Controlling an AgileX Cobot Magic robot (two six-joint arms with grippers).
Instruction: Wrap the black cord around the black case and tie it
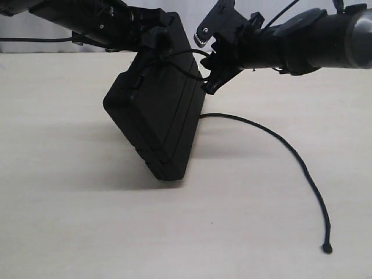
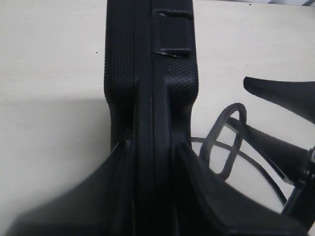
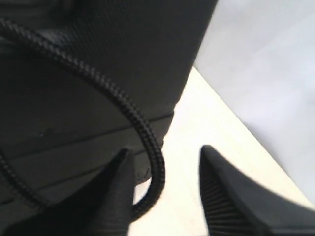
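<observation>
The black case (image 1: 157,122) stands tilted with one corner on the table; its upper edge is pinched in my left gripper (image 1: 152,36). In the left wrist view that gripper (image 2: 152,147) is shut on the case's rim (image 2: 150,73). The black cord (image 1: 290,152) loops over the case's top right, then trails across the table to a knotted end (image 1: 328,248). My right gripper (image 1: 208,60) hovers at that loop. In the right wrist view its jaws (image 3: 166,151) stand apart around the braided cord (image 3: 123,105), which lies against one finger; the case (image 3: 98,59) fills the left of the background.
Both black arms reach in from the top of the exterior view. The right gripper's fingers (image 2: 280,93) also show beside the cord loop (image 2: 229,142) in the left wrist view. The pale tabletop (image 1: 70,221) spreads around the case.
</observation>
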